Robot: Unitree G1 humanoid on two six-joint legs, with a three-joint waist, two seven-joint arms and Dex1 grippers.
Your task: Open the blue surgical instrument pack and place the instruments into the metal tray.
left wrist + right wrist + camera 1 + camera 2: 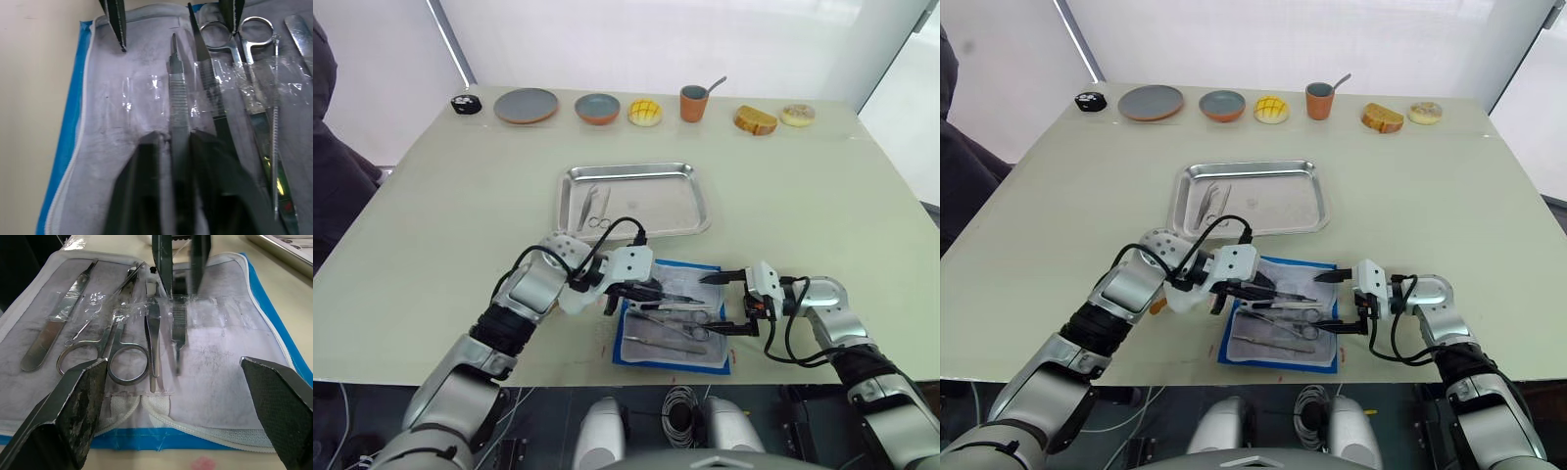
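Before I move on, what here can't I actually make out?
- Left wrist view: the handle end of the slim tool in the left gripper is covered by its fingers.
- Head views: what already lies in the metal tray is too small to make out in detail.
- Right gripper: open, over the pack's edge.

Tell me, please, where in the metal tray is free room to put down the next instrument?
The metal tray is bare across its middle and the robot's right half. Its left part is crowded: instruments already lie there. The left gripper is closing on an instrument over the open pack.
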